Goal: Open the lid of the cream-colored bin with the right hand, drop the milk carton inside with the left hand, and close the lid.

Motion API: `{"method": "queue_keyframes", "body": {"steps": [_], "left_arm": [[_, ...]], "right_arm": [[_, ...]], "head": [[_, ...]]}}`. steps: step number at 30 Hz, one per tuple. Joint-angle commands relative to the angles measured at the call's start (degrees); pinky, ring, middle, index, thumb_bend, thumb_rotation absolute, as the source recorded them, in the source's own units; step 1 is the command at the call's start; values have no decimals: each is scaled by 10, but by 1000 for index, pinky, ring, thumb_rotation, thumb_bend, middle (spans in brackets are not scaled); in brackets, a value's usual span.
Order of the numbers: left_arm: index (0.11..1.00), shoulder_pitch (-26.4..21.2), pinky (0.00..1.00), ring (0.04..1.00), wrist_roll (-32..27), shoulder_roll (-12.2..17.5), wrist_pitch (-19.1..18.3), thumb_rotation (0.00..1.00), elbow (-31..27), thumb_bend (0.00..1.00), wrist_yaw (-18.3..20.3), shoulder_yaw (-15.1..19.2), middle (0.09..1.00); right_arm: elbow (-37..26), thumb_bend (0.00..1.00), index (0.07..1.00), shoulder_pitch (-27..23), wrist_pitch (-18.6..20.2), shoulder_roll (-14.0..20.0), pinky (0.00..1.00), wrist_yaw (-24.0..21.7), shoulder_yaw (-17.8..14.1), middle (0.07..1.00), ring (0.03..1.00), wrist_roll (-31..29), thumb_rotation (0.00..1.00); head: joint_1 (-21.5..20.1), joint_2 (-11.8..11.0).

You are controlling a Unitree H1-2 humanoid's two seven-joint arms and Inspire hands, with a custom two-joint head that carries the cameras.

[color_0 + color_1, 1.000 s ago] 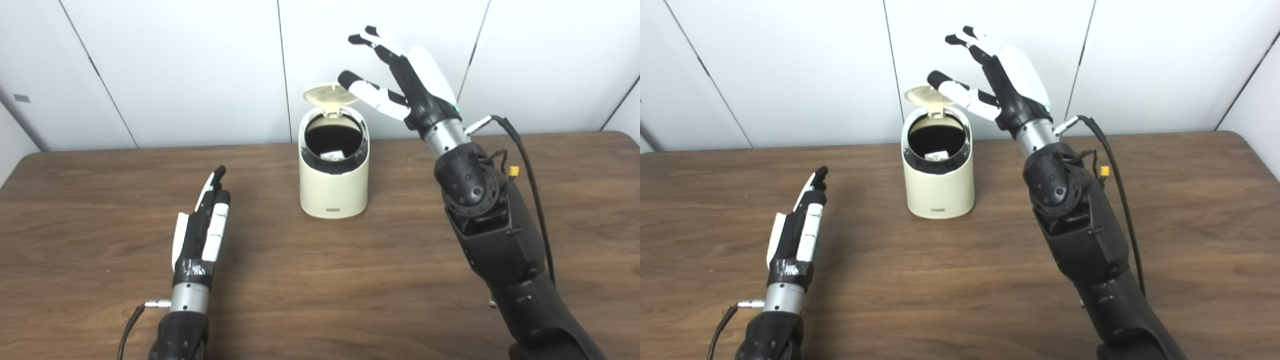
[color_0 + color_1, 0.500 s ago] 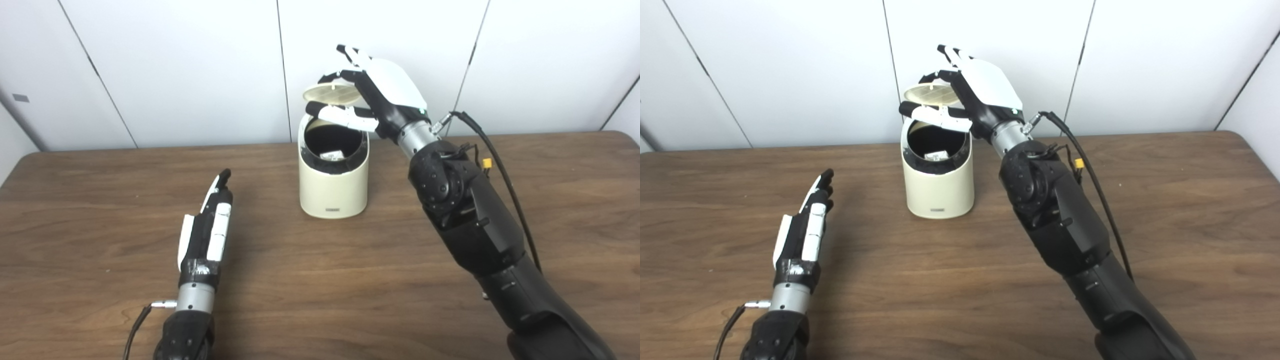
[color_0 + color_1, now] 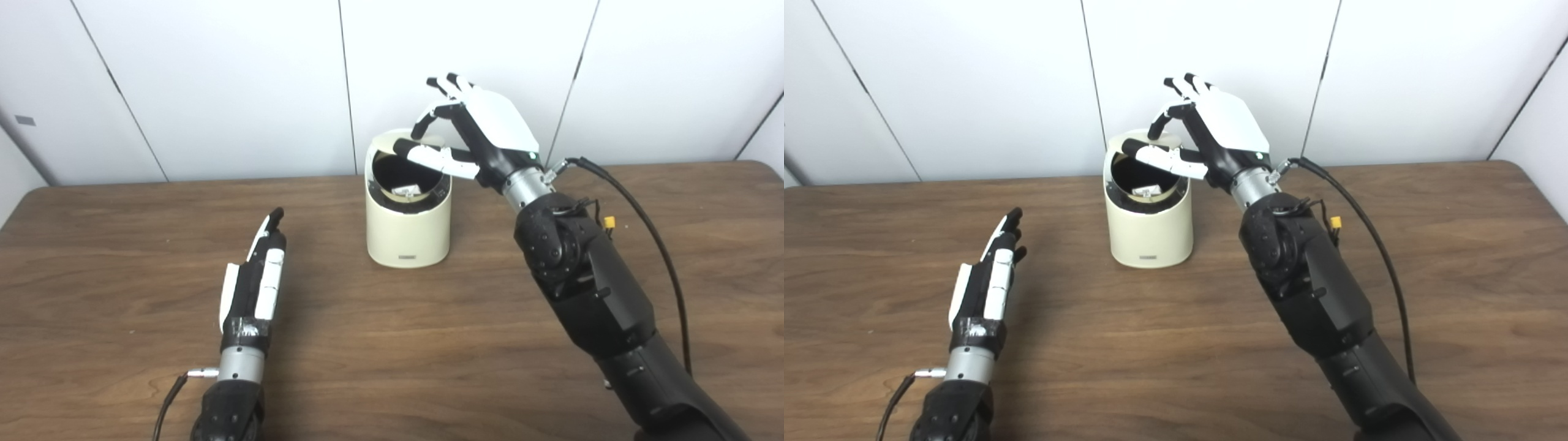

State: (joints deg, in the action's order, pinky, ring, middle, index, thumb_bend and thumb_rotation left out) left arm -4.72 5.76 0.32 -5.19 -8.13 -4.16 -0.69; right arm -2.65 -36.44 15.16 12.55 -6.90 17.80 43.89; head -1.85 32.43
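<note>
White wall panels with dark seams stand behind a brown wood-grain table (image 3: 429, 343).

Left eye view: cream-colored bin (image 3: 408, 229) stands upright near the far middle of the table, long axis vertical, small label plate facing the camera. Its mouth is partly uncovered; the lid (image 3: 392, 136) is tilted down over the back of the opening, only a cream sliver of it showing behind the rim. A pale object, presumably the milk carton (image 3: 407, 188), lies inside against the dark interior; its orientation cannot be made out. Right hand (image 3: 474, 131) is over the bin's top right, fingers curled down toward the lid, thumb stretched across the opening; it grips nothing, and contact with the lid is unclear. Left hand (image 3: 254, 285) lies low over the table, well left of the bin, fingers straight and close together, pointing away from the camera, empty.

Right eye view: same layout. The bin sits further left in frame, and the right hand's white back (image 3: 1234, 122) faces the camera more squarely. More open table shows to the right of the right arm. A black cable (image 3: 1372, 239) loops off the right wrist.
</note>
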Motion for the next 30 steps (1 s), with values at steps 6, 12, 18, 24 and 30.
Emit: {"method": "queue_keyframes", "body": {"steps": [6, 12, 18, 24, 30], "left_arm": [[967, -19, 927, 957, -20, -19, 74, 951, 7, 624, -13, 20, 980], [955, -21, 920, 931, -37, -26, 109, 869, 17, 611, -12, 25, 961], [956, -23, 899, 919, -36, -26, 128, 832, 25, 601, -14, 26, 958], [953, -23, 894, 918, -38, -26, 126, 831, 22, 589, -13, 25, 955], [947, -21, 891, 910, -33, -28, 119, 835, 16, 581, -17, 25, 947]], "right_arm": [[-13, 552, 649, 5, -28, -17, 1000, 29, 5, 959, 1000, 10, 1000], [1, 541, 639, 17, -37, -26, 1000, 30, 31, 975, 1000, 26, 963], [7, 544, 650, 25, -44, -26, 1000, 33, 44, 984, 1000, 44, 951], [3, 540, 647, 32, -51, -23, 1000, 36, 57, 999, 1000, 72, 946], [-4, 521, 645, 39, -51, -18, 1000, 33, 53, 1000, 1000, 91, 925]], "head": [[-1, 1], [2, 3], [3, 5], [4, 7], [5, 12]]}}
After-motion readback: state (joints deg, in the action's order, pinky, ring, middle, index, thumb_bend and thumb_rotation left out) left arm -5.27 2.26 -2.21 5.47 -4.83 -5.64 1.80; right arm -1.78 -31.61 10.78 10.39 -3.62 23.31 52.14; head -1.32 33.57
